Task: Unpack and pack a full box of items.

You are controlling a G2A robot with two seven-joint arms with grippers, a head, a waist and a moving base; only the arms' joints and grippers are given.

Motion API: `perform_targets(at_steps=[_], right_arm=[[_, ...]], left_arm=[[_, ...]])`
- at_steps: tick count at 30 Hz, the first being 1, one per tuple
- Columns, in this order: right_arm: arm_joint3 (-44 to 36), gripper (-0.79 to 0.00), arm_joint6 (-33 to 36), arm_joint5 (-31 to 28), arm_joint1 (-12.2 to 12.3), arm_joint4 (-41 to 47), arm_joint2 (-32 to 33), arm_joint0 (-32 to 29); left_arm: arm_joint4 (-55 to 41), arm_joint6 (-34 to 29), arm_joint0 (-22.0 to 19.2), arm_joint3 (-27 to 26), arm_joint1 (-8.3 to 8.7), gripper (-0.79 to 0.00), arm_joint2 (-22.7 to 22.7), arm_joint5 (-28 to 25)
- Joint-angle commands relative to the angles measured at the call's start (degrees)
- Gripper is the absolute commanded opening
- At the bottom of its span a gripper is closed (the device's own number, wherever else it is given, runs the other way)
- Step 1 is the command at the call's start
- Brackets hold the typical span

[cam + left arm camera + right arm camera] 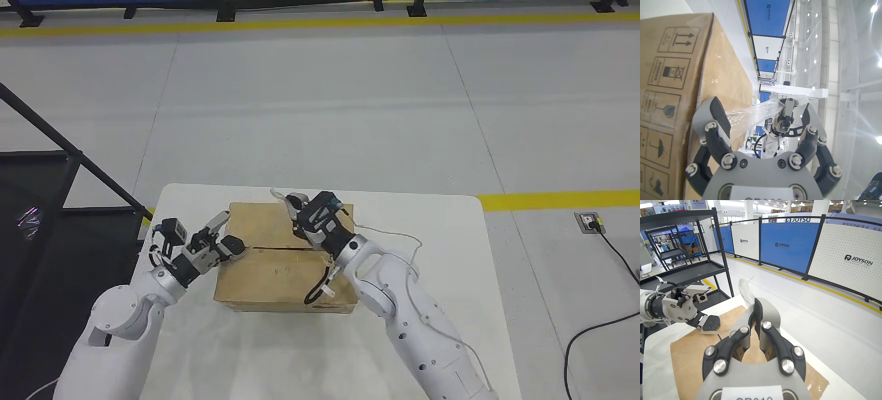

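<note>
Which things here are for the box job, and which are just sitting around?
For the job: cardboard box; clear tape strip partly lifted off its top; right pincer, shut on the tape; left pincer, open at the box's edge.

Just around: white table under the box; black rack; blue and white panels; floor socket.

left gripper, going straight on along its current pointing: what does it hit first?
Likely the clear tape strip stretched from the box, then the right gripper pinching it; depth unclear.
</note>
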Motion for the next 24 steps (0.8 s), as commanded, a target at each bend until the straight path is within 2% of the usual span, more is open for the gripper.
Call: perform_targets(at_steps=[1, 14, 24], right_arm=[[0.2, -0.785, 0.0, 0.2, 0.0, 0.0, -0.2, 0.0], [-2.2, -0.785, -0.8, 1.0, 0.7, -1.5, 0.5, -3.7], [-6.0, -0.785, -0.1, 5.3, 1.1, -3.4, 0.5, -8.1]], left_arm=[[0.1, 0.2, -0.5, 0.3, -0.10, 0.000, 0.7, 0.1], [0.5, 0.3, -1.6, 1.1, -0.33, 0.000, 2.8, 0.2], [1.5, 0.4, -2.1, 0.1, -0.50, 0.000, 4.5, 0.7]])
